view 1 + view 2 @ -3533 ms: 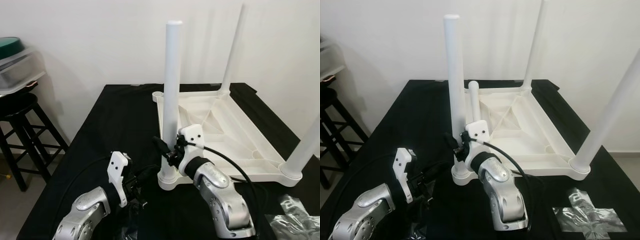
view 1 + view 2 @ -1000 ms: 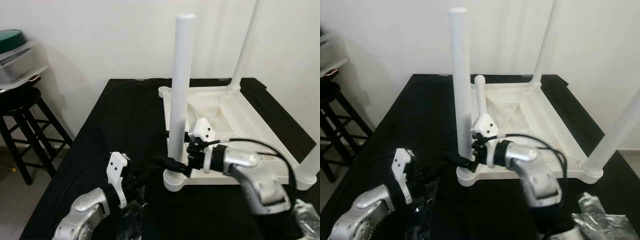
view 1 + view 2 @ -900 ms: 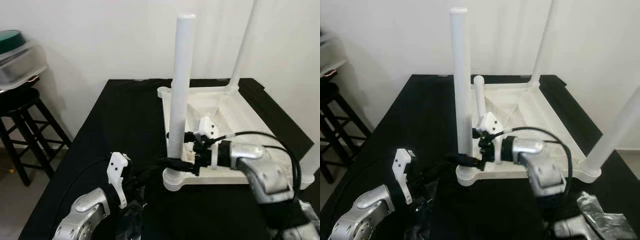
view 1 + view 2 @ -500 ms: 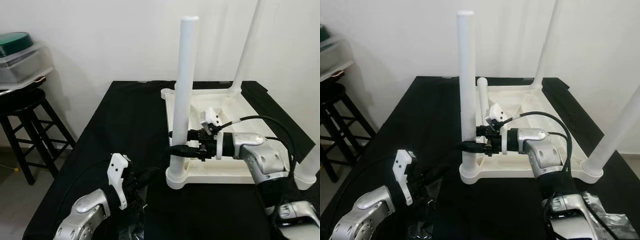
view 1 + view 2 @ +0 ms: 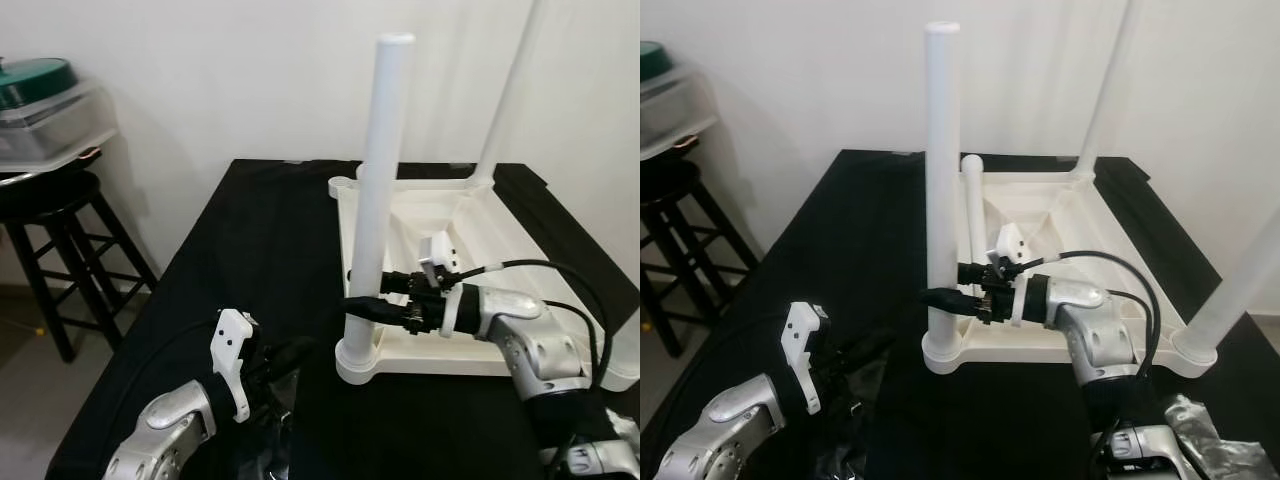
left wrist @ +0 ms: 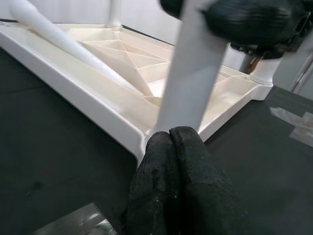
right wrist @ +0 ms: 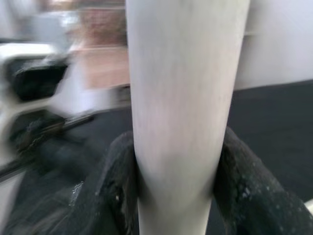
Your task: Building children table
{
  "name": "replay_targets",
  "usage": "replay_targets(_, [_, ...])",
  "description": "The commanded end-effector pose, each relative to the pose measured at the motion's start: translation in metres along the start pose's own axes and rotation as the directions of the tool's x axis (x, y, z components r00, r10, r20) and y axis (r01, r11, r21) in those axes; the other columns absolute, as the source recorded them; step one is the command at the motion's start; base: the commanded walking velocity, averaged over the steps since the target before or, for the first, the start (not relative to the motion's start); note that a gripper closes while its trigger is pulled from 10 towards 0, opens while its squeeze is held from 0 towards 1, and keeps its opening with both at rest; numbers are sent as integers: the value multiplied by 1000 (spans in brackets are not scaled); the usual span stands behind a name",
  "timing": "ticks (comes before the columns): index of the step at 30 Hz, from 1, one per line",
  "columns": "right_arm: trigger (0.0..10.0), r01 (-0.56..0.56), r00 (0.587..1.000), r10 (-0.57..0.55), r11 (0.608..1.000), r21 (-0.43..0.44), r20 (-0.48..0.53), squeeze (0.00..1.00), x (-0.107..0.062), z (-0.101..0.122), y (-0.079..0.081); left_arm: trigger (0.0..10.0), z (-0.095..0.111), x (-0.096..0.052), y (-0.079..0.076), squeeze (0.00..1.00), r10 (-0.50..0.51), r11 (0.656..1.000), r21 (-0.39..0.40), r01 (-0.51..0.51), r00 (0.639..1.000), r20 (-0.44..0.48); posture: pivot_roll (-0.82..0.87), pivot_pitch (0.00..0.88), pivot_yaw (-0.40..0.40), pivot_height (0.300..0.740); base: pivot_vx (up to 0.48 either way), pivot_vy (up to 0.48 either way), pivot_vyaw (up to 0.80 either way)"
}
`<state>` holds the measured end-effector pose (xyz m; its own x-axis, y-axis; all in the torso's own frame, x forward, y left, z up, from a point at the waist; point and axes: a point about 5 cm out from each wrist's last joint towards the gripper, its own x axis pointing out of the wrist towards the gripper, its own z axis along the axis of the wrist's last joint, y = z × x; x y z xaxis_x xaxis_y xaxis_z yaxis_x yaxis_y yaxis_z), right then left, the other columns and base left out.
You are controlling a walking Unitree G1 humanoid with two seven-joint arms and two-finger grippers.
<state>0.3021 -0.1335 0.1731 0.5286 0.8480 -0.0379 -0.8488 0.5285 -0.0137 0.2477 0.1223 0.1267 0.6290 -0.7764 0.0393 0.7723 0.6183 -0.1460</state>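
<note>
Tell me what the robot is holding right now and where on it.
The right gripper clamps the near white table leg low on its shaft, just above the socket. The left gripper is shut and holds nothing.

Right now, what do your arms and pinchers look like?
Both arms are shiny silver metal with rounded joints. Each wrist carries a white plastic block, and black cables loop along them. The right gripper and the left gripper each have two long black fingers with a slightly rough, matte surface.

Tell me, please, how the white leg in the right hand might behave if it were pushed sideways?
The leg looks stiff and probably light, hollow plastic. Standing tall on the upturned tabletop, it might lean if not fully seated. The right hand grips it low, so its smooth surface could slip.
</note>
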Motion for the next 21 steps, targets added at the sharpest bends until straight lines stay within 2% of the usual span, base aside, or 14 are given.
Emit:
replay_targets(1, [0,379,919,-367,923,64,-146,0,10,-32,10,10000,0,-1,0,0,-11,1000,-4,11,1000,-10,-61,0,9,740,0,0,0])
replay_targets(2, [0,476,869,-473,879,-19,-142,0,20,-26,28,10000,1,-2,0,0,-11,1000,-3,11,1000,-10,-75,0,15,740,0,0,0])
replay_targets(3, [0,476,869,-473,879,-19,-142,0,20,-26,28,10000,1,-2,0,0,-11,1000,-3,11,1000,-10,-75,0,15,740,0,0,0])
replay_targets(4, [0,595,797,-587,804,17,-143,0,17,-24,28,10000,1,-2,1,0,-12,1000,-7,12,1000,-8,-108,0,26,740,0,0,0])
replay_targets(5, [0,595,797,-587,804,17,-143,0,17,-24,28,10000,1,-2,1,0,-12,1000,-7,12,1000,-8,-108,0,26,740,0,0,0])
replay_targets(6, [0,630,772,-619,775,43,-148,0,13,-23,26,10000,1,-1,1,0,-14,1000,-11,14,1000,-6,-95,0,11,740,0,0,0])
replay_targets(9, [0,614,782,-601,789,35,-168,0,13,-27,25,10000,1,1,0,0,-24,1000,-8,24,1000,-9,-74,0,-3,740,0,0,0])
replay_targets(11, [0,574,805,-568,819,-19,-172,0,19,-27,29,10000,1,1,1,0,-19,1000,-1,19,1000,-8,-80,0,5,740,0,0,0])
replay_targets(12, [0,574,805,-568,819,-19,-172,0,19,-27,29,10000,1,1,1,0,-19,1000,-1,19,1000,-8,-80,0,5,740,0,0,0])
replay_targets(13, [10000,559,812,-556,829,-39,-178,0,20,-26,31,10000,1,1,2,0,-14,1000,1,14,1000,-7,-79,0,2,740,0,0,0])
replay_targets(14, [10000,554,815,-551,832,-35,-181,533,20,-24,31,10000,2,2,2,0,-11,1000,1,11,1000,-4,-79,0,3,740,0,0,0])
replay_targets(19, [10000,572,802,-566,820,-26,-188,533,20,-23,33,10000,2,2,2,0,-11,1000,0,11,1000,-3,-79,0,3,740,0,0,0])
replay_targets(20, [10000,425,905,-424,905,35,-29,1000,33,8,34,10000,2,2,1,0,-16,1000,-2,16,1000,-4,-75,0,4,740,0,0,0])
replay_targets(21, [10000,425,905,-424,905,35,-29,1000,33,8,34,10000,2,2,1,0,-16,1000,-2,16,1000,-4,-75,0,4,740,0,0,0])
